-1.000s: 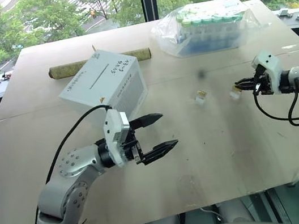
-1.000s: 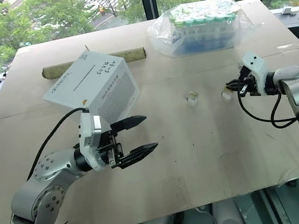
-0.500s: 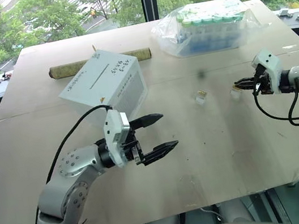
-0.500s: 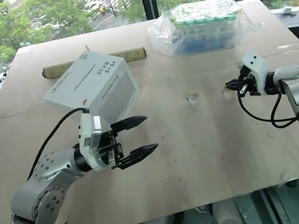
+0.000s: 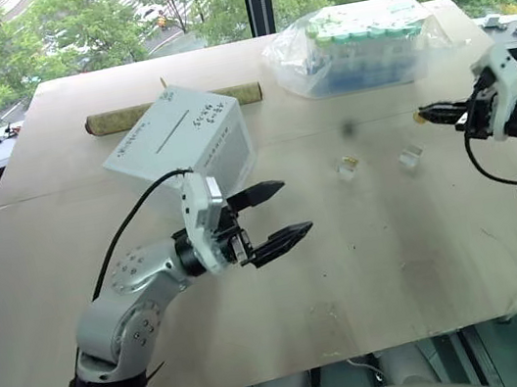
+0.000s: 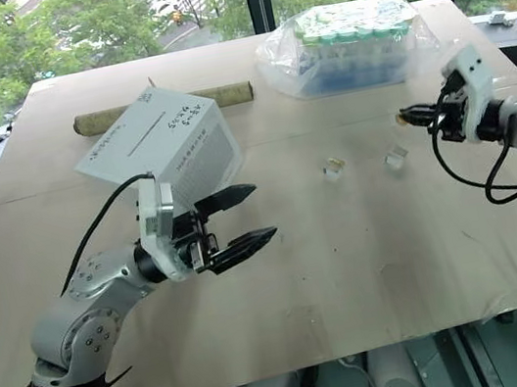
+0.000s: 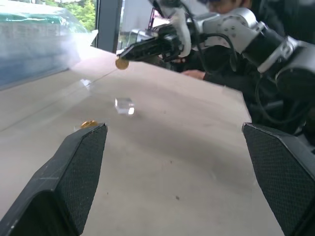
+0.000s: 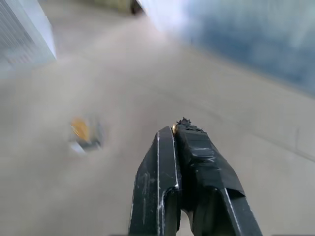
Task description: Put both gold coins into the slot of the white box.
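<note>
Left wrist view: right gripper [image 7: 121, 61] pinches one gold coin [image 7: 121, 63] above the table [image 7: 187, 147]; left gripper [image 5: 277, 215] hovers, fingers spread, near the white box [image 5: 180, 142].

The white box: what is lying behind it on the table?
Behind the white box lies a long olive-green roll, flat on the table. Its two ends show on either side of the box; the box covers its middle part.
</note>
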`<state>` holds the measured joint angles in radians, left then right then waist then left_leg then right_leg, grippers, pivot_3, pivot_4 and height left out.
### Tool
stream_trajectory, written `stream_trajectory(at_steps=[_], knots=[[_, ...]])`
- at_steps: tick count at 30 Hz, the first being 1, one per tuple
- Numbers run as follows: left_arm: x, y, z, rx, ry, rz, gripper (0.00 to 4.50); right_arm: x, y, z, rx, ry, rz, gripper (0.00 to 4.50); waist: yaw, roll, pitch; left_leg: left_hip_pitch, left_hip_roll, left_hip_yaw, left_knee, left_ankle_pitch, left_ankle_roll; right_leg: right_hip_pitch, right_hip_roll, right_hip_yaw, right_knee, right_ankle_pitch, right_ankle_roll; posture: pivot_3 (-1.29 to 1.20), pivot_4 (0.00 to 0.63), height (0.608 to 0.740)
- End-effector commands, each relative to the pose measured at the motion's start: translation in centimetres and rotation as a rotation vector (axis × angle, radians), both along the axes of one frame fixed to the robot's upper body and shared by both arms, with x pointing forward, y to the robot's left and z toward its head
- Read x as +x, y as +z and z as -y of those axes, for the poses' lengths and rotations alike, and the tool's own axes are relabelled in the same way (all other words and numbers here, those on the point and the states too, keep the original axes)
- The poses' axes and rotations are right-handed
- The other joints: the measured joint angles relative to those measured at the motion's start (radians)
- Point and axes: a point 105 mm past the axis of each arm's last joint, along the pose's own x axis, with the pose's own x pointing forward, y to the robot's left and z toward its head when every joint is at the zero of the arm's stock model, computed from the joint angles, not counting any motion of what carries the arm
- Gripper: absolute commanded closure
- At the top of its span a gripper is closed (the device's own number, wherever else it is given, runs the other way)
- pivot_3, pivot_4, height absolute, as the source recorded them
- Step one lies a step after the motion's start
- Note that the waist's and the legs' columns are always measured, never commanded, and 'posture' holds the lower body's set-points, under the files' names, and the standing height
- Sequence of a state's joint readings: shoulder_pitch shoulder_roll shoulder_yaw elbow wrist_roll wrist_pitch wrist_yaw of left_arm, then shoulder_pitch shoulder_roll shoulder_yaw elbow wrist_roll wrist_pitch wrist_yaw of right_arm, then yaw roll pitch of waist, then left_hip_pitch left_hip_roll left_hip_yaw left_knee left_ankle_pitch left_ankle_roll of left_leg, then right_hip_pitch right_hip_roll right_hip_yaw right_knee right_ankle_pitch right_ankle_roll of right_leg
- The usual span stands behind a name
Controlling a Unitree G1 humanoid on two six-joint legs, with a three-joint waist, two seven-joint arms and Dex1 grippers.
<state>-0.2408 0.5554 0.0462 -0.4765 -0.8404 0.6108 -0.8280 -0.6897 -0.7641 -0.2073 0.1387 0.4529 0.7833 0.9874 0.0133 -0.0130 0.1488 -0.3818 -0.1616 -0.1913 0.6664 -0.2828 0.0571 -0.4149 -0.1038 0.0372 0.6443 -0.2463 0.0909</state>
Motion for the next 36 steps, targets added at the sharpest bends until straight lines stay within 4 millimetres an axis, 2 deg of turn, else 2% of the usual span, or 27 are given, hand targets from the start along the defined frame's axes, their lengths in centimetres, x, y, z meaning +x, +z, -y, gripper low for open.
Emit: stream_trajectory(at_steps=[1, 6, 9, 11, 12, 18, 27, 31, 36], knots=[[0.7, 2.8, 0.1, -0.089, 0.002, 0.013, 0.00, -4.3, 6.3, -4.1, 0.110, 0.193, 0.134, 4.43, 0.000, 0.000, 0.000, 0.000, 0.000, 0.000, 0.000, 0.000, 0.000, 0.000, 0.000, 0.000, 0.000, 0.000, 0.000, 0.00, 0.150, 0.740], [1.9, 6.0, 0.8, -0.208, -0.042, -0.023, 0.00, -8.6, 8.7, -8.8, 0.146, 0.383, 0.179, 4.43, 0.001, -0.001, -0.001, 0.000, 0.000, -0.001, 0.001, 0.000, 0.000, 0.001, 0.000, -0.001, 0.000, 0.000, 0.000, 0.00, 0.150, 0.740], [2.1, 7.7, 1.3, -0.253, -0.101, -0.040, 0.86, -10.1, 9.2, -10.6, 0.165, 0.442, 0.194, 4.50, 0.000, -0.001, 0.000, 0.000, 0.000, -0.002, 0.002, 0.000, 0.000, 0.001, 0.000, -0.003, 0.000, 0.000, 0.000, 0.00, 0.150, 0.740], [2.0, 8.5, 1.7, -0.260, -0.146, -0.041, 1.73, -10.7, 9.3, -11.3, 0.176, 0.463, 0.197, 4.50, 0.001, -0.001, -0.001, 0.000, -0.001, -0.002, 0.002, 0.000, 0.000, 0.001, -0.001, -0.003, 0.001, 0.000, 0.000, 0.00, 0.150, 0.740], [1.9, 8.9, 2.0, -0.266, -0.170, -0.043, 1.73, -11.0, 9.3, -11.6, 0.178, 0.472, 0.201, 4.50, 0.000, -0.001, -0.001, -0.001, -0.001, -0.002, 0.002, 0.000, 0.000, 0.001, -0.001, -0.003, 0.001, 0.000, 0.000, 0.00, 0.150, 0.740], [1.2, 9.7, 2.6, -0.247, -0.275, -0.050, 1.73, -11.9, 9.8, -12.5, 0.191, 0.497, 0.215, 4.50, -0.005, -0.001, -0.001, 0.000, -0.002, -0.003, 0.002, 0.000, 0.000, 0.001, -0.001, -0.004, 0.001, 0.000, 0.000, 0.00, 0.150, 0.740], [1.2, 9.9, 3.0, -0.225, -0.318, -0.035, 1.73, -12.3, 10.1, -12.7, 0.193, 0.515, 0.220, 4.50, -0.017, -0.001, -0.001, 0.000, -0.002, -0.003, 0.003, 0.000, 0.000, 0.001, -0.001, -0.004, 0.001, 0.000, 0.000, 0.00, 0.150, 0.740], [1.0, 9.9, 3.3, -0.217, -0.325, -0.023, 2.93, -12.4, 10.1, -12.8, 0.196, 0.519, 0.218, 4.50, -0.023, -0.001, -0.001, 0.000, -0.002, -0.003, 0.003, 0.000, 0.000, 0.001, -0.001, -0.004, 0.001, 0.000, 0.000, 0.00, 0.150, 0.740], [0.9, 9.9, 3.5, -0.216, -0.335, -0.019, 2.93, -12.5, 10.1, -12.7, 0.196, 0.522, 0.214, 4.50, -0.024, -0.001, -0.001, 0.000, -0.002, -0.003, 0.003, 0.000, 0.000, 0.001, -0.001, -0.004, 0.001, 0.000, 0.000, 0.00, 0.150, 0.740]])
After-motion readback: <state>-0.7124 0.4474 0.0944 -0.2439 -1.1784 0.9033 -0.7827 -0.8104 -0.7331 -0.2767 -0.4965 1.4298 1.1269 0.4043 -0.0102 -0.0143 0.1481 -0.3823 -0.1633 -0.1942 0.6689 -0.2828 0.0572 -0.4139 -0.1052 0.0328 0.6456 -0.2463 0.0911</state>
